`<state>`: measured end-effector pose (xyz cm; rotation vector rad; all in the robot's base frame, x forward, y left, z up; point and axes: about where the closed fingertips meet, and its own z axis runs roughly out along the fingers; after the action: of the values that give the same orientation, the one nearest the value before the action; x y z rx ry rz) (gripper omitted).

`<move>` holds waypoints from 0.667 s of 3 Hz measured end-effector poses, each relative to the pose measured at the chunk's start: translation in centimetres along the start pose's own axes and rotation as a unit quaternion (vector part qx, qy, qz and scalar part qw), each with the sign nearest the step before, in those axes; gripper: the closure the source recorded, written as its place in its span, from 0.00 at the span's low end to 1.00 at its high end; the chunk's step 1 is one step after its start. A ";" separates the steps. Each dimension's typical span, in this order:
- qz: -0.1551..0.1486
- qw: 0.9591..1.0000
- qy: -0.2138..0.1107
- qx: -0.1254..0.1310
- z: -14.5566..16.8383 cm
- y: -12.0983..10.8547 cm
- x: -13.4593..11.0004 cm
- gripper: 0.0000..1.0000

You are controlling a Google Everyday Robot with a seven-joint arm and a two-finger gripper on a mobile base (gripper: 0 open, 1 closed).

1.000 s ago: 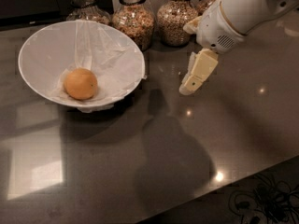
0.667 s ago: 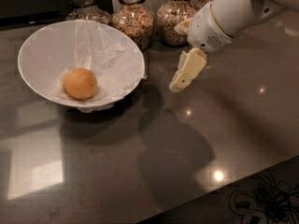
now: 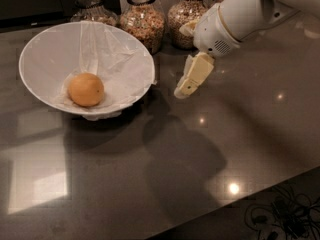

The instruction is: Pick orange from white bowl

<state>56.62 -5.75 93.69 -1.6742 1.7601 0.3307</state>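
Orange lies in bowl, upper left of frame, untouched | my pincer hangs mid-frame, just right of bowl rim, shifted left toward it | clenched or released: released | approach under way, reach into bowl pending

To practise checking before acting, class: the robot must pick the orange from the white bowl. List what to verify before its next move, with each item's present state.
Orange lies in the white bowl, on its lining: ok.
Nothing covers the orange: ok.
Gripper above the orange: not ok; it hangs right of the bowl, over the table.
Gripper carries nothing: ok.
Glass jars off the likely path: ok, they stand behind.
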 end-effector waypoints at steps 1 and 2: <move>-0.034 0.998 -0.036 -0.025 2.9 -0.5 -3.5 0.00; -0.052 0.996 -0.054 -0.056 5.8 -0.9 -6.6 0.00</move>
<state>58.79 2.81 93.71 -1.7853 1.5962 0.4718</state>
